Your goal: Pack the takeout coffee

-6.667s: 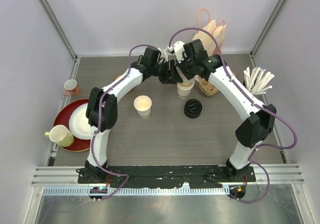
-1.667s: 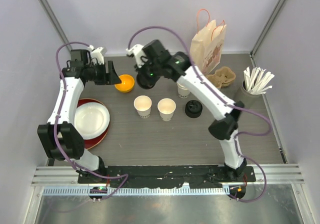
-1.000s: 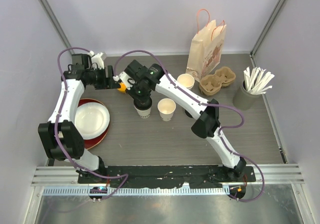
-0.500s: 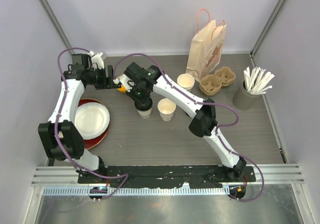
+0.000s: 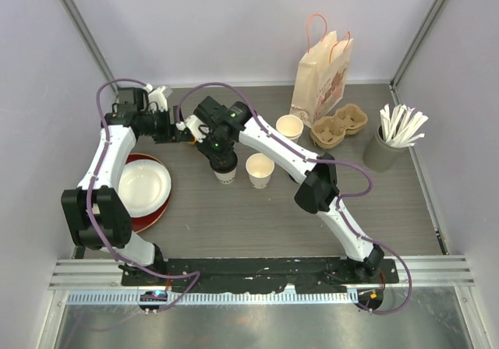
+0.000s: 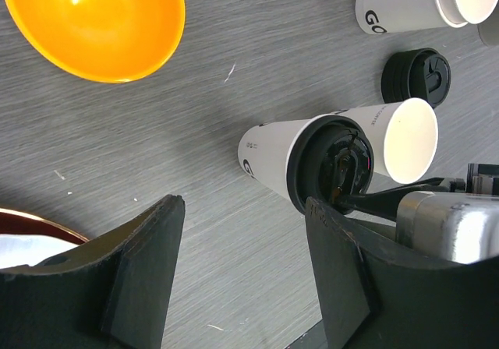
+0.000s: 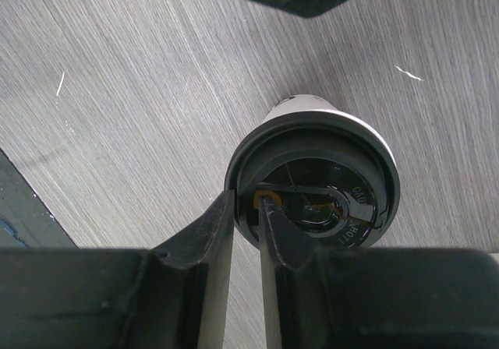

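As you seem to be fitting the black lid (image 7: pixel 312 185) onto the paper cup (image 6: pixel 269 158) at mid-frame, your right gripper (image 7: pixel 247 205) is straddling its rim; squeezing or not, I cannot tell. Your left gripper (image 6: pixel 243 201) is hanging open.

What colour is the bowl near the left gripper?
Bright orange; the bowl shows best in the left wrist view.
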You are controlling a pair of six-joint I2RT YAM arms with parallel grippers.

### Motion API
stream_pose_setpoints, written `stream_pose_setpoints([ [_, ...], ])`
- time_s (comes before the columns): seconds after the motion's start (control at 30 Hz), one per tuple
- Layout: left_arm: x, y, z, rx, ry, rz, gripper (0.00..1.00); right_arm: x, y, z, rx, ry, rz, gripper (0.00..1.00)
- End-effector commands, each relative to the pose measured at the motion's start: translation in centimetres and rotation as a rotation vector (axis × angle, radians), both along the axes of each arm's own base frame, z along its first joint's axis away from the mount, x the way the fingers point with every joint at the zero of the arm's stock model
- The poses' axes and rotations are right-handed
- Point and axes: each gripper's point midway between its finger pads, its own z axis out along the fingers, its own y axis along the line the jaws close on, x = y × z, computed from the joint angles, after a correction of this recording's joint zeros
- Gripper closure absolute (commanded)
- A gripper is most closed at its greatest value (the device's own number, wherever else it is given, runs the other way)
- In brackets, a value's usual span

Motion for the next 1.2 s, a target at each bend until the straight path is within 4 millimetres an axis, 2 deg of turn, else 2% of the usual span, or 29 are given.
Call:
stream_pose_setpoints([
  [0.0,0.3,-0.9,1.0,-0.035,-0.032,-0.025,0.32,0.2,0.8,3.0,0.082,-0.049,0.016,0.72],
  [0.23,0.2,-1.4,0.8,-0.044,-0.022,-0.036,0.32,0.3,1.0,4.2,0.112,-0.074,0.020,0.64],
  [0.37,0.2,-1.5,0.8,-0.045,-0.022,-0.042,0.32,0.4,1.0,5.3,0.132,-0.095,0.021,0.53],
  [0.63,0.0,-1.7,0.5,-0.053,-0.010,-0.043,0.36,0.4,1.9,9.0,0.243,-0.146,0.031,0.43],
  [0.67,-0.3,-2.8,0.5,-0.053,-0.009,-0.071,0.39,0.7,1.7,9.2,0.246,-0.151,0.018,0.43],
  [0.7,-0.4,-2.9,0.2,-0.057,0.000,-0.071,0.41,0.8,1.6,9.5,0.254,-0.148,-0.012,0.43],
  [0.73,-0.4,-3.0,0.1,-0.058,-0.001,-0.072,0.44,1.4,1.3,10.7,0.282,-0.173,-0.047,0.44],
  [0.77,-0.4,-3.2,-0.2,-0.064,0.010,-0.072,0.47,1.8,0.6,10.0,0.273,-0.150,-0.090,0.47],
  [0.8,-0.7,-3.4,-0.6,-0.069,0.026,-0.071,0.48,3.0,-0.5,10.2,0.290,-0.141,-0.148,0.51],
  [0.83,-0.7,-3.6,-0.9,-0.073,0.034,-0.075,0.48,3.9,-0.5,10.8,0.357,-0.108,-0.222,0.61],
  [0.87,-0.9,-4.1,-1.2,-0.081,0.048,-0.082,0.48,3.7,-2.1,10.0,0.361,-0.062,-0.275,0.67],
  [0.9,-1.1,-4.4,-1.6,-0.082,0.061,-0.089,0.48,5.6,-3.9,9.7,0.390,-0.047,-0.356,0.72],
  [0.93,-1.2,-4.6,-1.9,-0.084,0.069,-0.095,0.49,6.8,-3.9,10.7,0.488,-0.038,-0.431,0.77],
  [0.97,-1.3,-5.0,-2.2,-0.083,0.079,-0.105,0.51,6.2,-4.9,9.0,0.489,0.017,-0.450,0.77],
  [1.03,-1.5,-5.1,-2.7,-0.080,0.098,-0.107,0.53,7.1,-5.9,8.5,0.525,0.042,-0.487,0.78],
  [1.17,-1.2,-4.8,-2.8,-0.057,0.098,-0.090,0.59,6.6,-5.9,6.7,0.511,0.096,-0.485,0.76],
])
